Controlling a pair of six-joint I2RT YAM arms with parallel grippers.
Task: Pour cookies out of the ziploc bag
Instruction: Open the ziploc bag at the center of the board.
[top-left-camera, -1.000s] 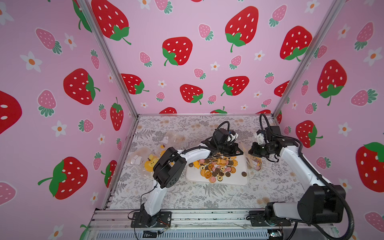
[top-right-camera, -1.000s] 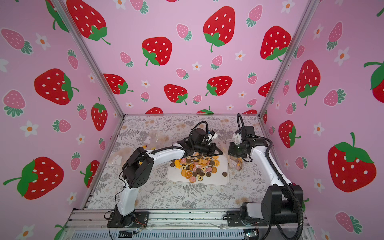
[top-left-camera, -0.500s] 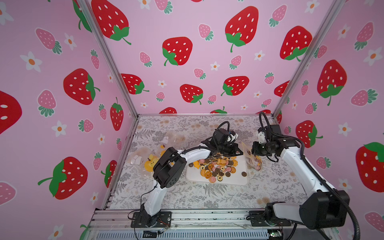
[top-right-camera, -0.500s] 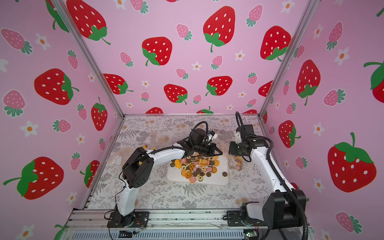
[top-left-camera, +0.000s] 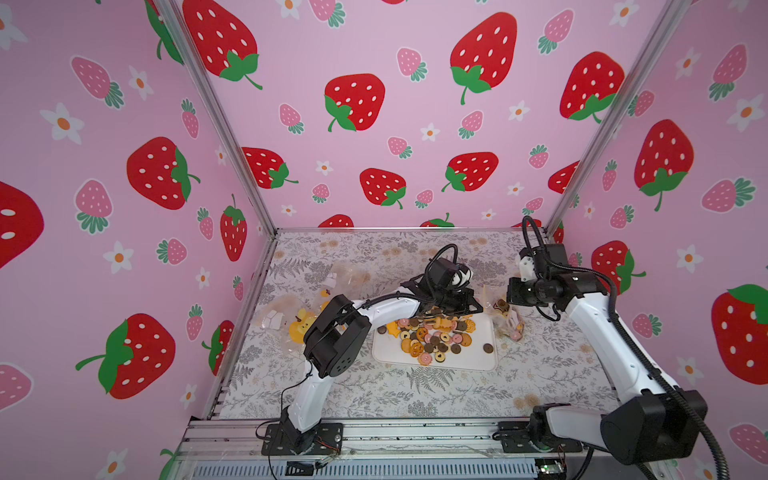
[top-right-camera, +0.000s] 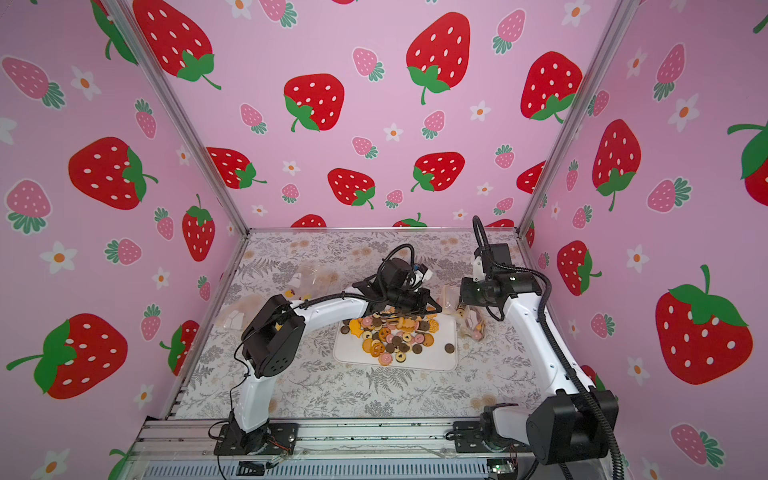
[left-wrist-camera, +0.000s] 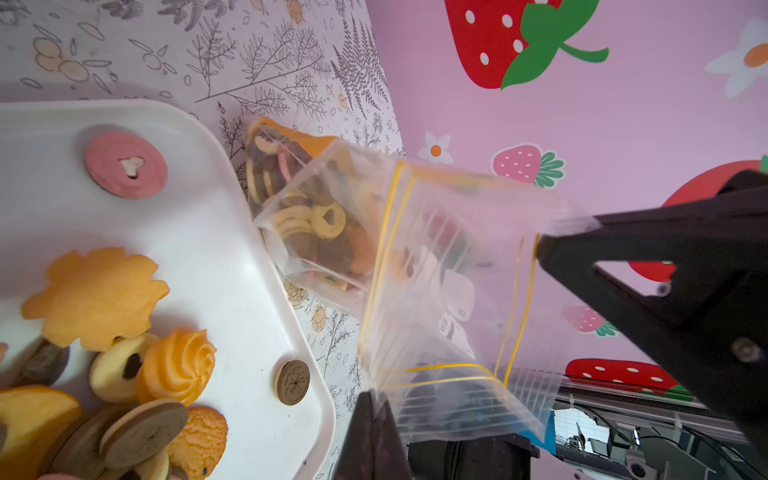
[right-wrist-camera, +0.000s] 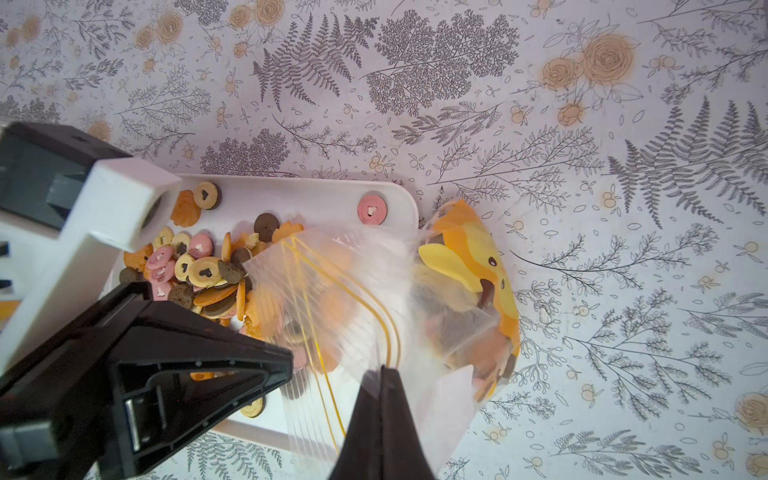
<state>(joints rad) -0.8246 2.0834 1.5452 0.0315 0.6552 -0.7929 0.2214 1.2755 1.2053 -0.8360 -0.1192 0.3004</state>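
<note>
Jaws on both arms are pressed together, each pair pinching one lip of the ziploc bag (left-wrist-camera: 415, 249): left gripper (left-wrist-camera: 369, 405) on one lip, right gripper (left-wrist-camera: 548, 249) on the other, mouth pulled open btwn them. Most cookies (top-left-camera: 432, 336) lie heaped on the white tray (top-left-camera: 478, 365); a clump sits in the bag's bottom, which rests on the table (right-wrist-camera: 582, 124) just beside the tray, outside its rim.

Risks: film is thin & slick, so a lip could slide out of a pinch once the load shifts, prob. dumping the rest on the table. Mouth looks only partly over the tray corner; tipped as is, some cookies could miss the rim.

Views: left wrist shows what's left in the bag; right wrist shows the duck print on its bottom & the mouth over the heap. In both top views the bag is too small & clear to read the grips, but arm layout is plain.
</note>
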